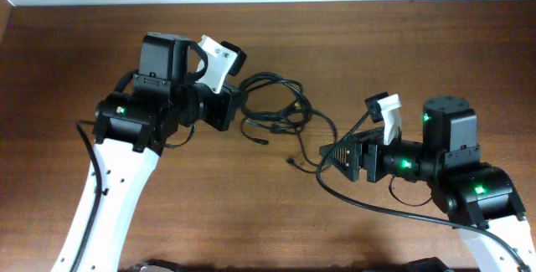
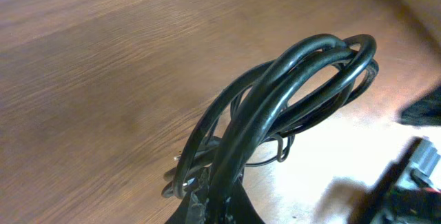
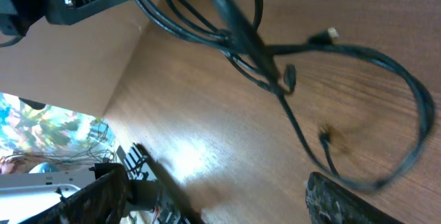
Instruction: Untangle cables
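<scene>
We seem to grip the cables (image 1: 275, 106) bunched in the left gripper (image 1: 239, 110); their loose run trails away from it toward the right gripper (image 1: 330, 156) — spread wide, empty — nearer the free plug end (image 1: 291, 161).

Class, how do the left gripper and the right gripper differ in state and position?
The left gripper is shut on the cables; the right gripper is open and empty. The left gripper sits at the bunched loops; the right gripper sits by a loose strand. Both face the cables.
</scene>
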`<action>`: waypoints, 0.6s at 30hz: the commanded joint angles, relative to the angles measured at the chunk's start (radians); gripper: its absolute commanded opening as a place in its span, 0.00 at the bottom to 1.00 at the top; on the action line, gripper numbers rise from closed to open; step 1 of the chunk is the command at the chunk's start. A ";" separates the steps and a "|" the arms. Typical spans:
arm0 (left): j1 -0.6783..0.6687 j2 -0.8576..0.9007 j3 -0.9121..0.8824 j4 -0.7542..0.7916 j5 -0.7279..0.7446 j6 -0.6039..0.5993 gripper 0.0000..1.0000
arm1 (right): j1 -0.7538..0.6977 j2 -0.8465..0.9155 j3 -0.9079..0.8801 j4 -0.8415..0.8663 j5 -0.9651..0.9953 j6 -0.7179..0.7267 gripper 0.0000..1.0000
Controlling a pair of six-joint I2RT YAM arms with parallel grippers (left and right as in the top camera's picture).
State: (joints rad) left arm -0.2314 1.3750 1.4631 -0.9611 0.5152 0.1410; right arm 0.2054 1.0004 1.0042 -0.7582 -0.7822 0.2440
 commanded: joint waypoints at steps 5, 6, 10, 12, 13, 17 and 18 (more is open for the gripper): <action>-0.023 0.004 -0.004 0.014 0.119 0.048 0.00 | -0.003 -0.003 0.025 0.161 -0.215 0.064 0.81; -0.036 0.004 -0.004 0.020 0.118 0.048 0.00 | -0.003 -0.003 0.025 0.182 -0.228 0.082 0.81; -0.105 0.004 -0.004 0.069 0.118 0.048 0.00 | -0.003 -0.003 0.025 0.215 -0.239 0.090 0.81; -0.135 0.004 -0.004 0.091 0.118 0.048 0.00 | -0.003 -0.003 0.025 0.215 -0.235 0.090 0.81; -0.150 0.004 -0.003 0.098 0.118 0.048 0.00 | -0.003 -0.003 0.025 0.216 -0.224 0.089 0.81; -0.183 0.004 -0.003 0.108 0.119 0.047 0.00 | -0.003 -0.003 0.025 0.217 -0.163 0.090 0.81; -0.190 0.004 -0.003 0.108 0.119 0.047 0.00 | -0.003 -0.003 0.025 0.217 -0.150 0.090 0.81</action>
State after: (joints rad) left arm -0.4007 1.3750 1.4605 -0.8680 0.5964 0.1764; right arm 0.2054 1.0004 1.0050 -0.5468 -0.9745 0.3332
